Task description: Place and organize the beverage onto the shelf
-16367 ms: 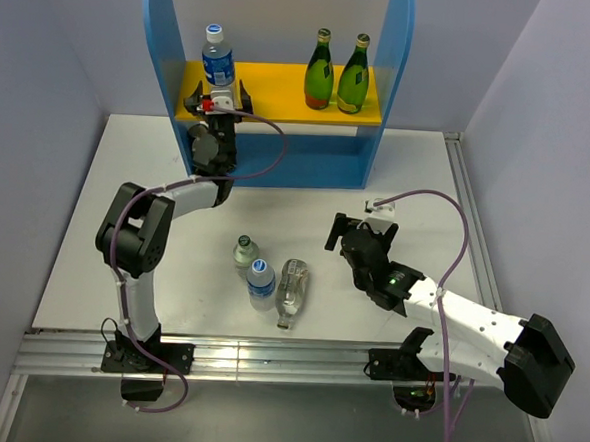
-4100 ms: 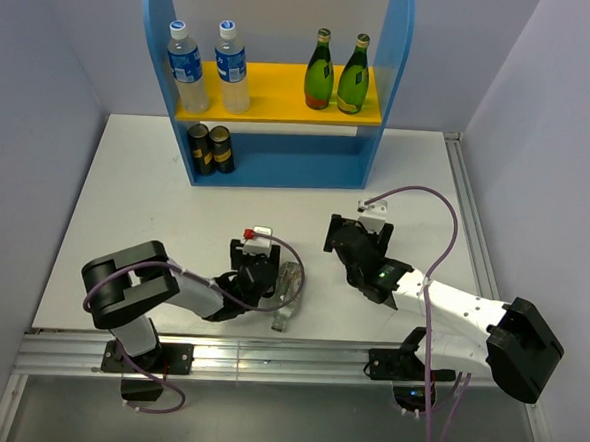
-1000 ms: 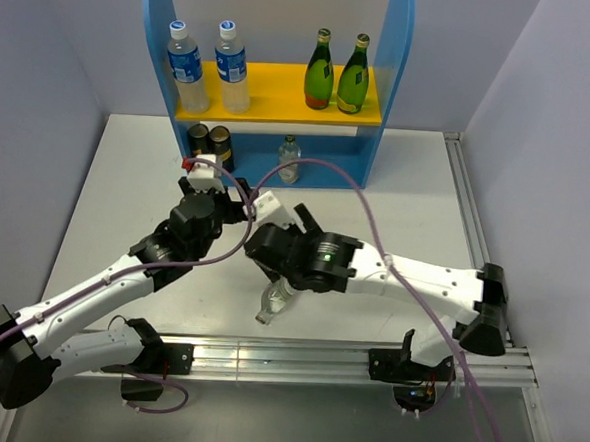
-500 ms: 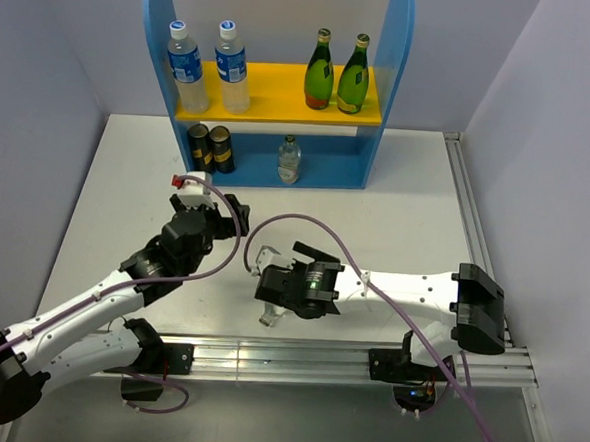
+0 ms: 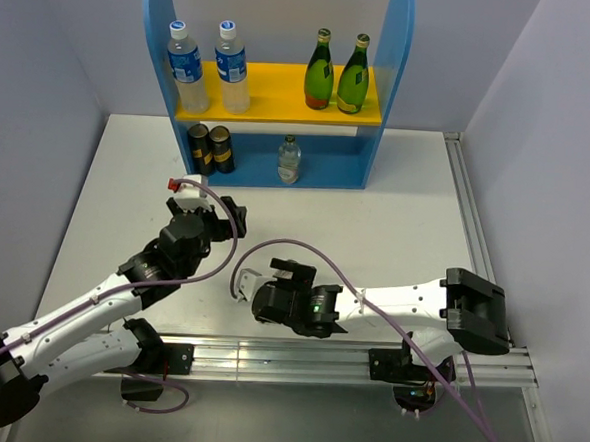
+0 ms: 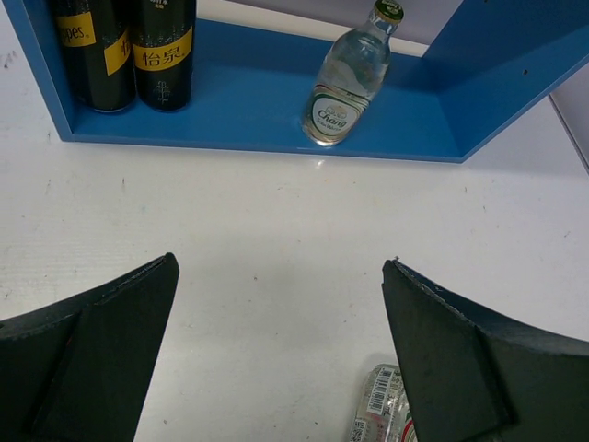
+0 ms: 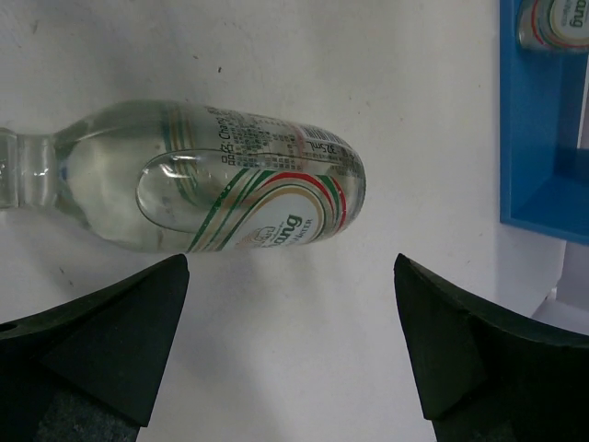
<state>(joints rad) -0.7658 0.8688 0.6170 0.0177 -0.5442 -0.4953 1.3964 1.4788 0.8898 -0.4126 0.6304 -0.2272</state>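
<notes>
The shelf (image 5: 393, 67) holds two blue-label bottles (image 5: 206, 63) at the upper left, two green bottles (image 5: 337, 73) at the upper right and one short clear bottle (image 5: 290, 161) upright on the base; this bottle also shows in the left wrist view (image 6: 345, 87). The other short clear bottle (image 7: 212, 175) lies on its side on the table, just ahead of my right gripper (image 7: 290, 262), which is open and empty. The top view hides it under my right gripper (image 5: 274, 288). Its end shows in the left wrist view (image 6: 386, 419). My left gripper (image 5: 230, 217) (image 6: 281, 262) is open and empty, facing the shelf.
Two black-and-gold cans (image 5: 210, 148) stand at the left of the shelf base (image 6: 248, 101). The metal rail (image 5: 267, 355) runs along the table's near edge, close behind the right gripper. Grey walls close in both sides.
My right gripper has moved back toward the near edge and now sits low over the lying bottle, hiding it from the top camera. My left gripper has drawn back from the shelf.
</notes>
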